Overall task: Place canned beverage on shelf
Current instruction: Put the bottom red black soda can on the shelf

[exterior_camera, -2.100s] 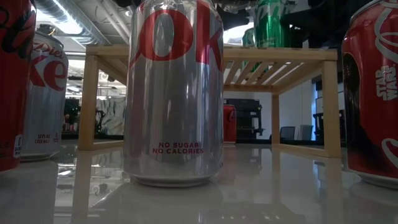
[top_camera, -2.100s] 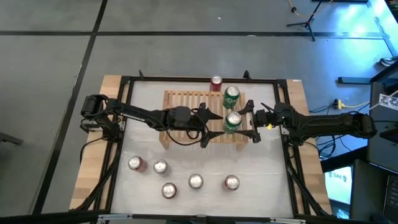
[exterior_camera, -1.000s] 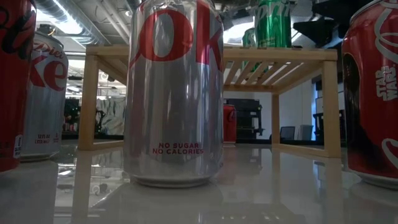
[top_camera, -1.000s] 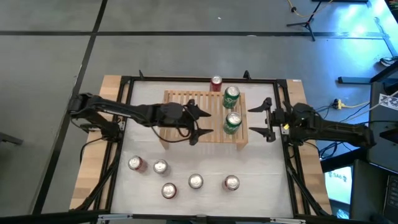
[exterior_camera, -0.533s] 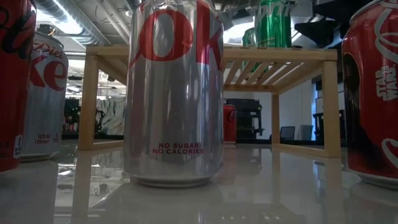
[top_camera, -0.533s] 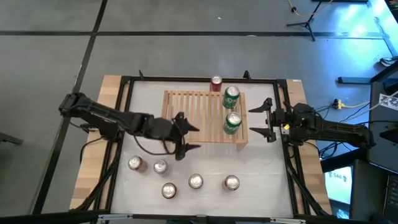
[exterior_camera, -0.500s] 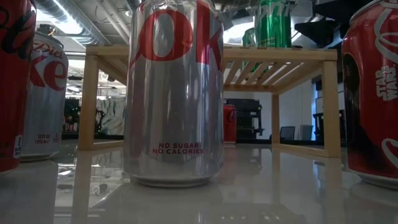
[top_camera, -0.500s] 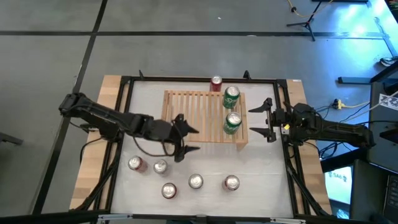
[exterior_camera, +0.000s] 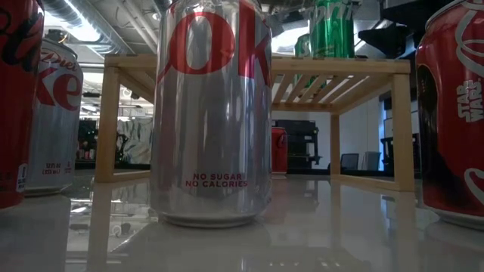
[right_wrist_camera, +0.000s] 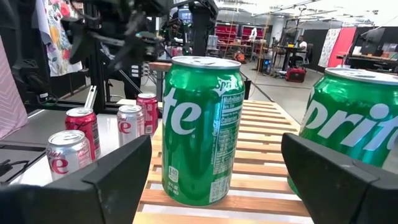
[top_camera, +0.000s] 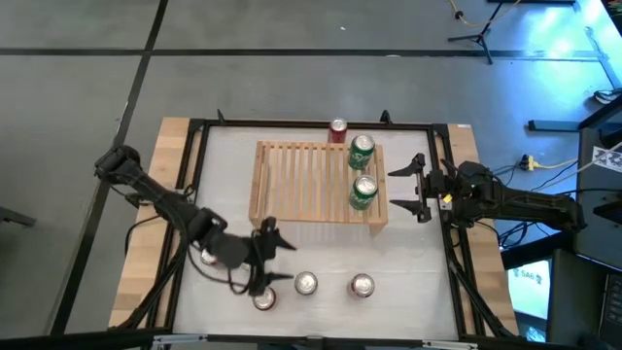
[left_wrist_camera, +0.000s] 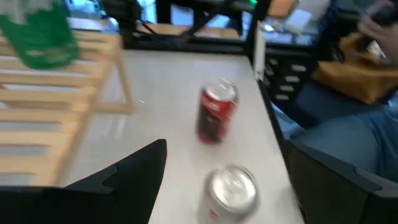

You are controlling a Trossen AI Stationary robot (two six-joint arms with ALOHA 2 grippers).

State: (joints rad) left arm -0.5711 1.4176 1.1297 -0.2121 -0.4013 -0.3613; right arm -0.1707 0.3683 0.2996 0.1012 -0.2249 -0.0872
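Jaws of both grippers stood open, holding nothing. Ahead of the right gripper's jaws sat the shelf with Sprite cans. Below the left gripper stood Coke cans.

The silver can reads "NO SUGAR NO CALORIES"; a red can reads "STAR WARS".

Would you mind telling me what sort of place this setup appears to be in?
Most likely a robotics lab or workshop rather than a shop. The white table sits inside a black metal frame on bare grey floor, a wooden shelf holds green cans, and workbenches with equipment fill the room behind.
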